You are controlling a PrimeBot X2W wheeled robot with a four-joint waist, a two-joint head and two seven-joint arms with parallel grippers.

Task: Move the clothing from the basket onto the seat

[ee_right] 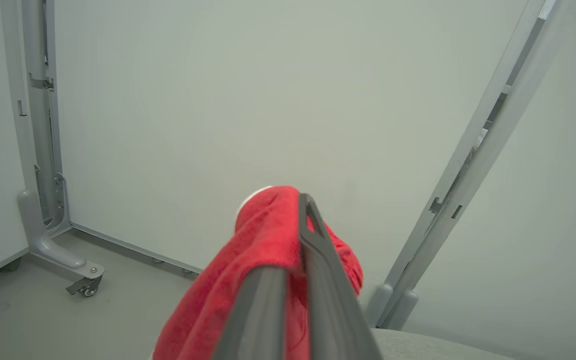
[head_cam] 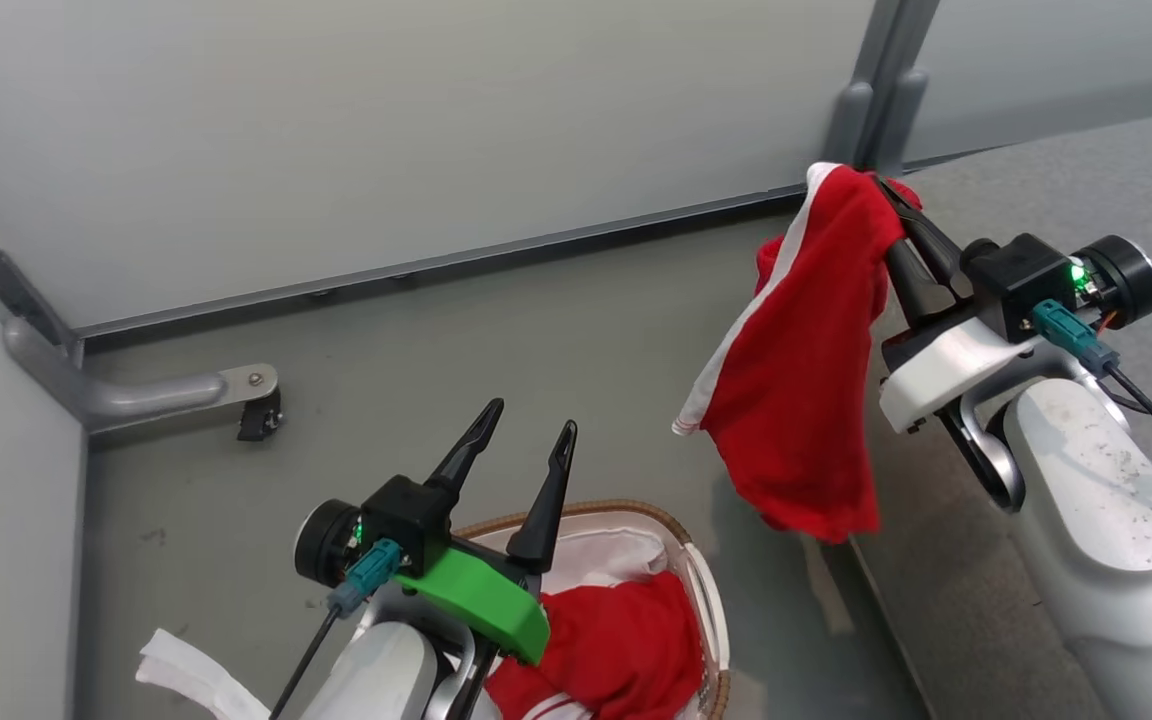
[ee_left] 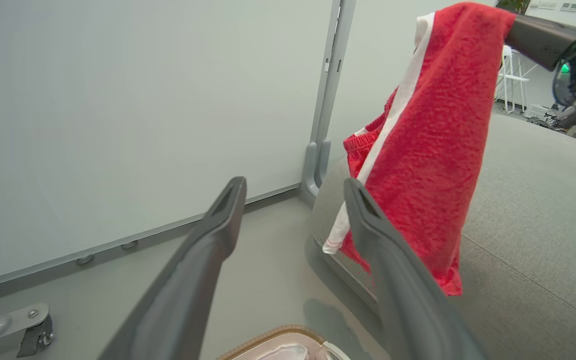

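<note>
Two pieces of red clothing are well apart from each other. The hanging garment [head_cam: 806,390], red with a white stripe down one edge, droops from the right gripper [head_cam: 886,192], whose two dark fingers are pinched together on the cloth's top fold. It dangles by the near edge of the seat [head_cam: 1036,170], with its lower hem over the line where the grey cushion meets the floor [head_cam: 536,330]. In the left wrist view it hangs in front of the cushion's rounded corner, and I cannot tell whether it touches the fabric. The second garment [head_cam: 626,640] lies crumpled inside the basket [head_cam: 711,600], on the white liner [head_cam: 616,555], at the bottom of the head view. The left gripper [head_cam: 531,417] hovers over the basket's far rim, its fingers spread wide with nothing between them. A white strip is attached to the left arm, to the left of the basket. Behind, pale partition panels [head_cam: 386,120] meet at grey posts, and a caster foot [head_cam: 256,405] stands on the floor at the left.
</note>
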